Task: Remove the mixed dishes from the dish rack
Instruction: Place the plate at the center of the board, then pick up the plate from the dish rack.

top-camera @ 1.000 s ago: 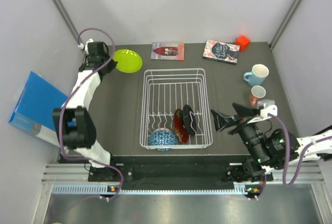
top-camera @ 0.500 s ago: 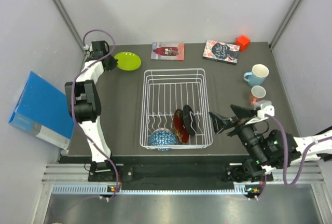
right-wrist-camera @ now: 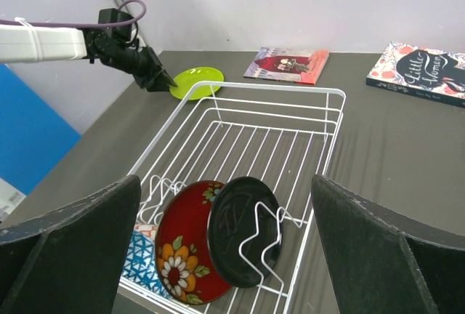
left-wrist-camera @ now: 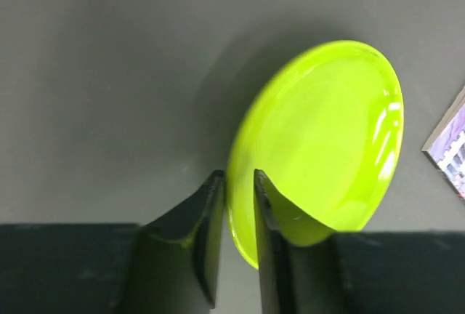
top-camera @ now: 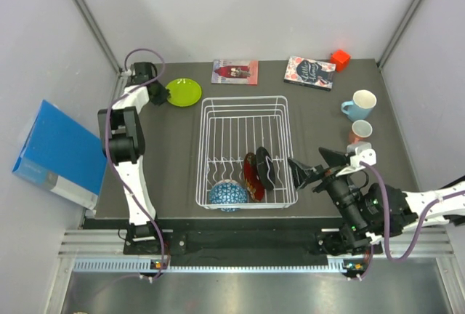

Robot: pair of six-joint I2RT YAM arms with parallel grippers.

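Note:
The lime green plate (top-camera: 184,92) is at the table's far left, outside the white wire dish rack (top-camera: 243,99). My left gripper (top-camera: 159,94) is slightly open around its left rim; in the left wrist view the rim of the plate (left-wrist-camera: 320,147) sits between the narrow fingers of the left gripper (left-wrist-camera: 238,179). In the rack's near end stand the black plate (top-camera: 266,166) and the red patterned plate (top-camera: 251,176), with the blue-patterned bowl (top-camera: 228,195) beside them. My right gripper (top-camera: 314,165) is wide open and empty, just right of the rack, facing the black plate (right-wrist-camera: 236,234) and red plate (right-wrist-camera: 178,256).
The light blue mug (top-camera: 360,105) and salmon-pink cup (top-camera: 360,133) stand on the table at the right. Two books (top-camera: 235,71) (top-camera: 310,72) and a red block (top-camera: 339,59) lie along the far edge. A blue box (top-camera: 51,154) leans off the table's left side.
The left arm has folded upright and carried the green plate slightly right and nearer. The right gripper has crept left toward the rack, still open.

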